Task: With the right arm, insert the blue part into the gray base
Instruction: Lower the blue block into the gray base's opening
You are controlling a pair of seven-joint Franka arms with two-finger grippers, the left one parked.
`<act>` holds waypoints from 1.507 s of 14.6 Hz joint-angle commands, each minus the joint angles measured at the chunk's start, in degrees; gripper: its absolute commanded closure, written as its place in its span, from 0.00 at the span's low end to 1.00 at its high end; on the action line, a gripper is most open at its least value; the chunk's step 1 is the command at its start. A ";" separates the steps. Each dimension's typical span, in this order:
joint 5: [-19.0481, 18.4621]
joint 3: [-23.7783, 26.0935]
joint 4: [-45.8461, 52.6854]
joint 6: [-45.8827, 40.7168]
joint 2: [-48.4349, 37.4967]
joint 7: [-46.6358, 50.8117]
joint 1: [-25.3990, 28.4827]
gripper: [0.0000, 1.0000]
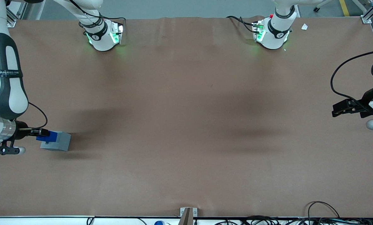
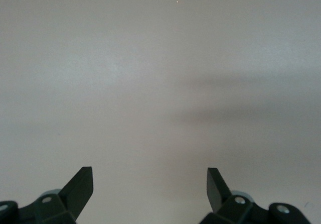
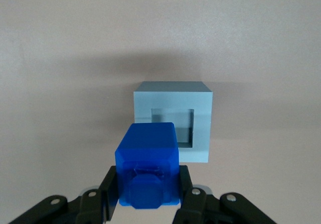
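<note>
We have the small bright-blue plastic block [image 3: 147, 162] pinched in the black gripper [image 3: 146, 196] jaws, hovering just beside the light-gray plastic base [image 3: 173, 126] recess; insertion not yet done.

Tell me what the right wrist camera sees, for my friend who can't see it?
The gripper holds a blue part between its fingers, close to a gray base but not yet in it. The base sits on a plain table, and its square hole is empty.
</note>
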 commanded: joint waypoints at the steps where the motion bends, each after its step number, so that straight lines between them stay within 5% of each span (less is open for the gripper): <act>1: -0.42 0.96 -0.53 -0.31 -0.51 -1.03 -1.42 1.00; 22: -0.68 0.79 -0.61 1.89 2.48 -0.50 -2.74 1.00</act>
